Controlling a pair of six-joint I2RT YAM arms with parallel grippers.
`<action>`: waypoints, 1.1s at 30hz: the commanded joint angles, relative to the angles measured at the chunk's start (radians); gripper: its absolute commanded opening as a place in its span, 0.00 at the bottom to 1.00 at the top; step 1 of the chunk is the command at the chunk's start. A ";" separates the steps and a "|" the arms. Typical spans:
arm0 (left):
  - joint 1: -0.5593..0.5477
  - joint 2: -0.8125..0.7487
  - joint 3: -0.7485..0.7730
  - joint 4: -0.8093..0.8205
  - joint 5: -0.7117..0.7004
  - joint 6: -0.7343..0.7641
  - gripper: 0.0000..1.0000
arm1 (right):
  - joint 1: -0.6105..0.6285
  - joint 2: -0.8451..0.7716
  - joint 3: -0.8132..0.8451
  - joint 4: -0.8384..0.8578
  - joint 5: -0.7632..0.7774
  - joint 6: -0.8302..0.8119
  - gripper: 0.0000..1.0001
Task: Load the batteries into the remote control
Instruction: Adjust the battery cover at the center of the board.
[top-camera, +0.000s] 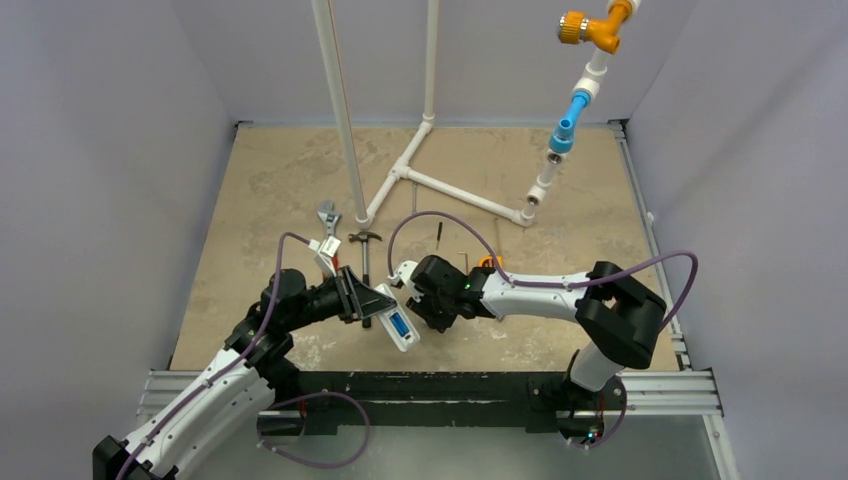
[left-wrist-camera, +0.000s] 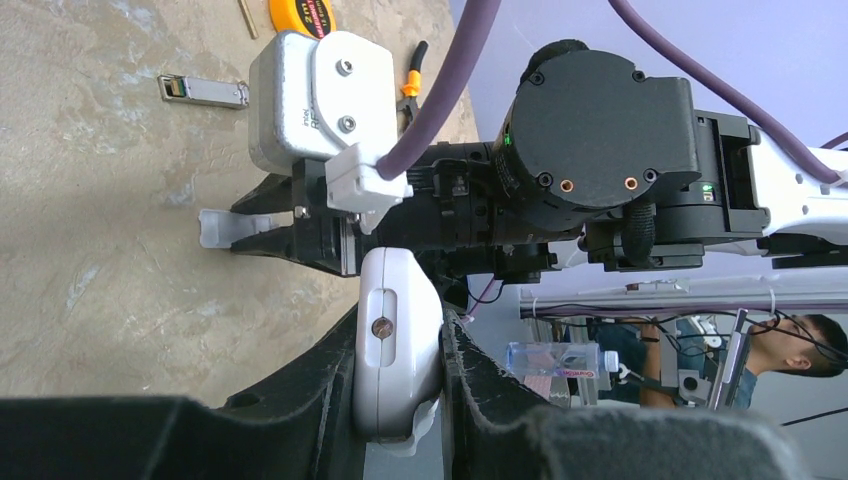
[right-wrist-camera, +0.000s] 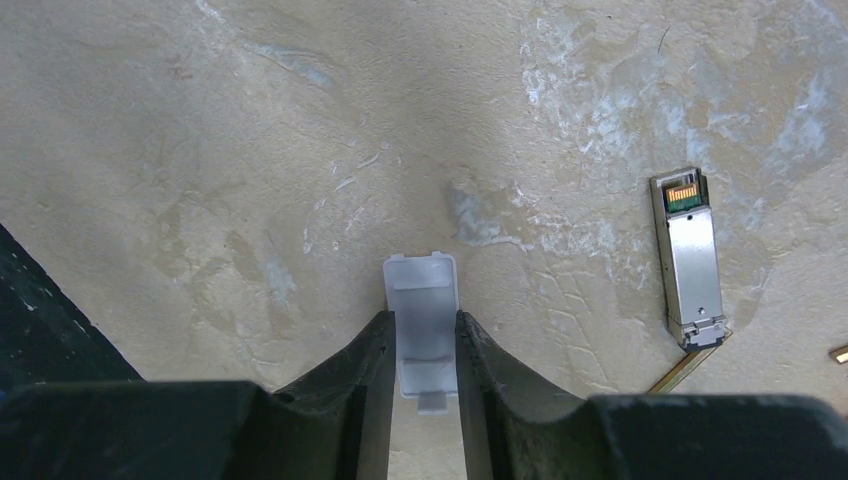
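My left gripper (top-camera: 378, 300) is shut on the white remote control (top-camera: 396, 326) and holds it off the table, back side up. The batteries (top-camera: 398, 327) show as blue in its recess. In the left wrist view the remote control (left-wrist-camera: 390, 290) sits edge-on, pinched between both fingers of the left gripper (left-wrist-camera: 400, 325). My right gripper (right-wrist-camera: 424, 325) points down at the table, its fingers pressed on both long sides of a small flat grey-white cover piece (right-wrist-camera: 422, 285). That cover piece (left-wrist-camera: 214, 228) also shows at the right gripper's tips, just beyond the remote. I cannot tell whether it touches the table.
A silver plug-in module (right-wrist-camera: 688, 255) lies right of the cover piece. A yellow tape measure (left-wrist-camera: 303, 12) lies farther off. A wrench (top-camera: 327, 215) and a hammer (top-camera: 365, 240) lie behind the left gripper. A white pipe frame (top-camera: 440, 185) stands at the back.
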 joint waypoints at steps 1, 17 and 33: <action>0.005 -0.003 0.039 0.037 -0.003 0.013 0.00 | 0.007 0.013 -0.035 -0.069 -0.017 0.123 0.21; 0.005 0.032 0.032 0.095 0.011 0.002 0.00 | 0.011 -0.140 -0.081 -0.080 0.274 0.406 0.06; 0.005 0.039 0.032 0.103 0.018 0.000 0.00 | 0.011 -0.123 -0.103 -0.044 0.370 0.666 0.07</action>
